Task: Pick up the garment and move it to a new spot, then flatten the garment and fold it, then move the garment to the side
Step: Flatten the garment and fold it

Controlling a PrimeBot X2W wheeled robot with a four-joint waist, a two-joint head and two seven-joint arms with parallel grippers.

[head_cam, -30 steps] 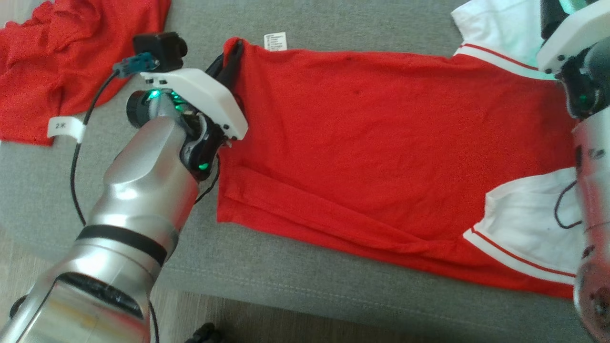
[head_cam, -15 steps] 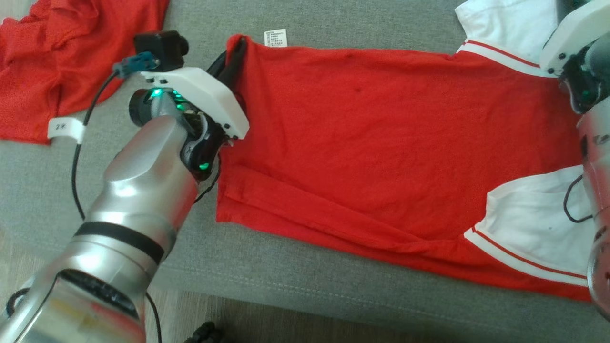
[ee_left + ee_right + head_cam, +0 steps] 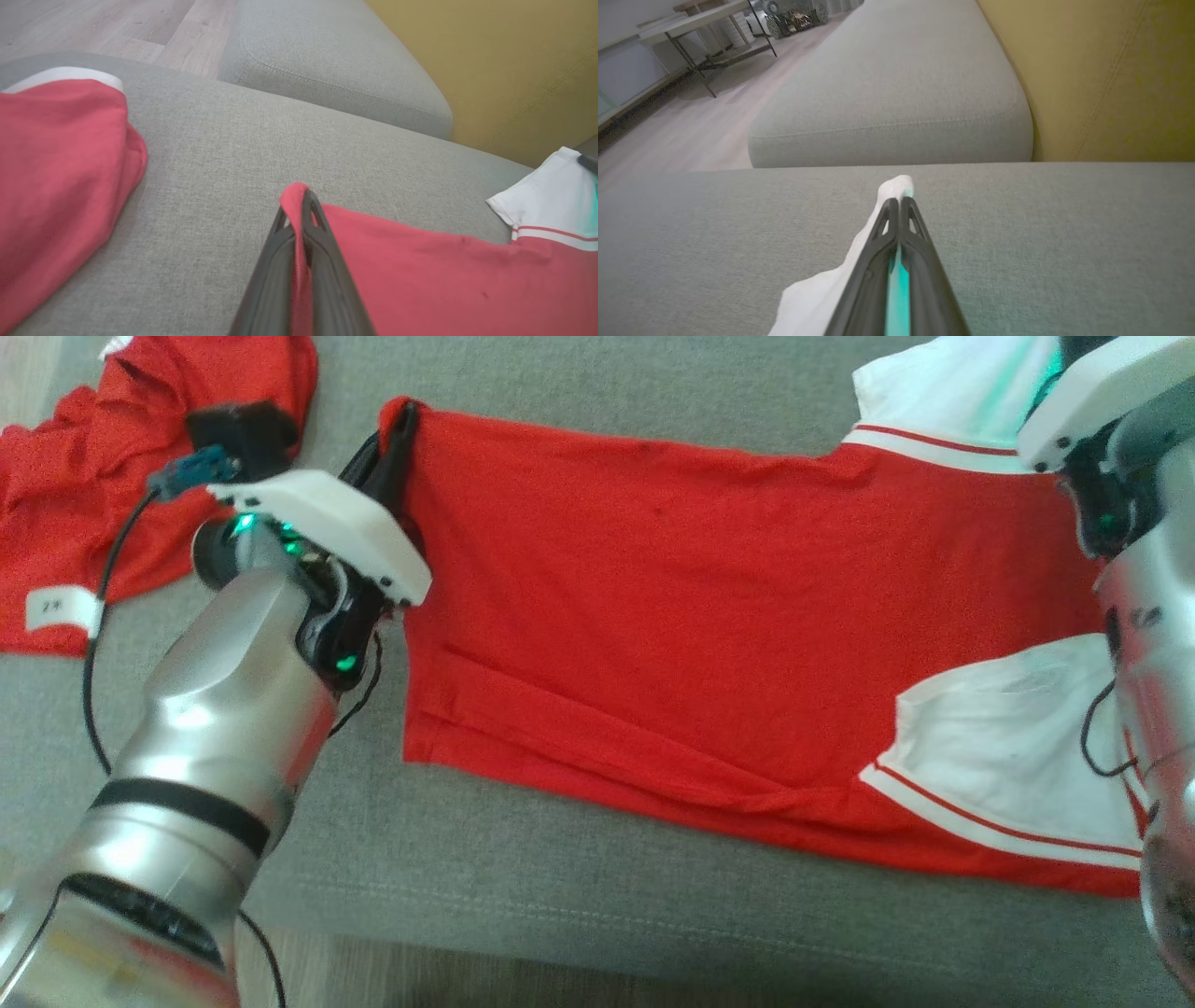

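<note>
1. Two silver forearms are seen nearest the camera. The left forearm [image 3: 224, 709] rises from the lower left across the front edge of a grey sofa seat [image 3: 560, 896], and the right forearm [image 3: 1153, 709] stands along the right edge. A strip of wooden floor [image 3: 448, 980] is visible below the seat's front seam.
2. A red shirt [image 3: 700, 616] is spread lengthwise across the seat from left to right, with a long fold running along its near edge.
3. A white sleeve [image 3: 1008, 747] trimmed with a red stripe is laid at the shirt's near right corner, just beside the right forearm.
4. The left gripper [image 3: 302, 200] is closed tight on the shirt's far left corner. A small loop of red cloth is pinched between the fingers and pokes out past the tips (seen most clearly from the left wrist).
5. The right gripper [image 3: 900, 201] is likewise closed, with the edge of the shirt's other white sleeve [image 3: 943, 392] clamped between its fingers at the far right. A tuft of white cloth sticks out beyond the tips.
6. A second red garment [image 3: 84, 523] is heaped on the same seat to the left of the shirt and apart from it. A black cable [image 3: 87, 653] with a white label [image 3: 61, 609] is draped in front of it.
7. Farther off, another grey cushion [image 3: 336, 70] is set against a yellow backrest [image 3: 514, 70], and a dark-framed table [image 3: 705, 18] stands on the floor in the distance.
</note>
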